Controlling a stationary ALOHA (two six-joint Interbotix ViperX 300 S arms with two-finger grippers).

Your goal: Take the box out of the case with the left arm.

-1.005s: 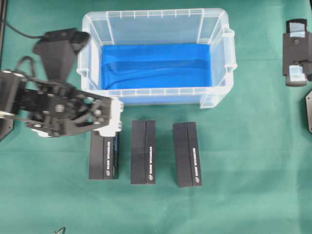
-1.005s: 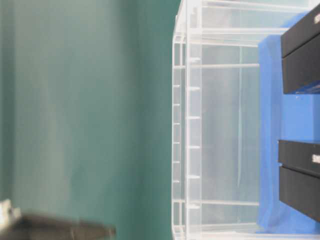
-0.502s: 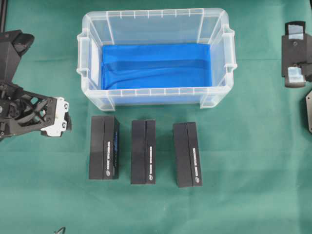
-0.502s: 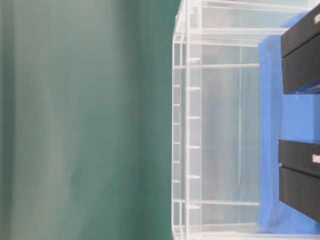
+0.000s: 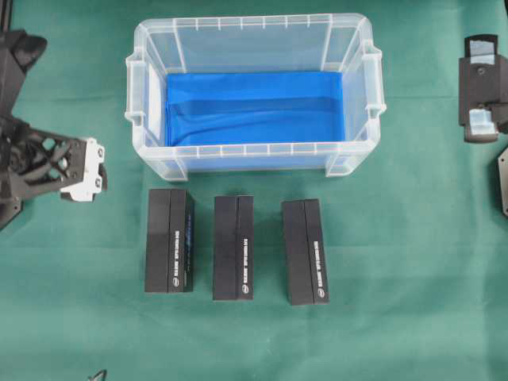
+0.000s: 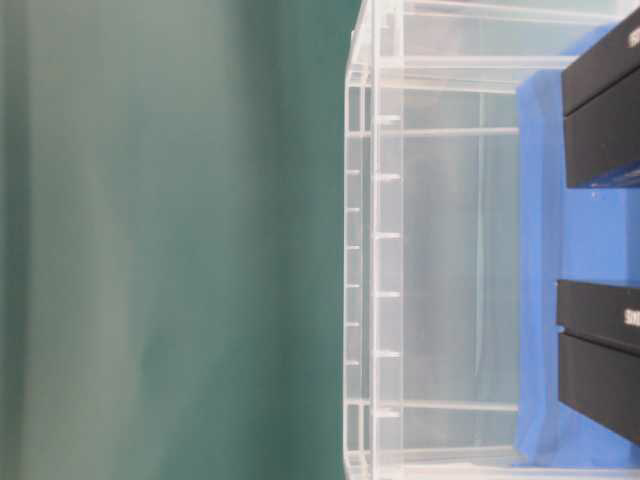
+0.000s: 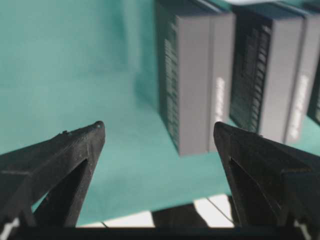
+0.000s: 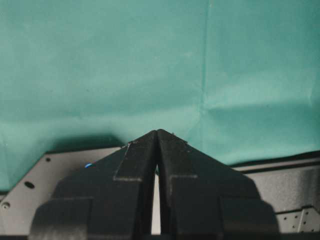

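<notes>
Your left gripper is spread wide and holds nothing; in the overhead view it sits at the table's left edge, well apart from the boxes and off to the left of the case. The case stands toward the table's far edge, about mid-width, and inside it you see only its blue sheet. 3 black boxes lie in a row on the green cloth just in front of the case's near wall: the left box, the middle box and the right box, each apart from its neighbour and from the case. From your left wrist camera the nearest box stands beyond the open fingertips, not between them. Your right gripper is pressed together with nothing in it, parked at the table's right edge.
</notes>
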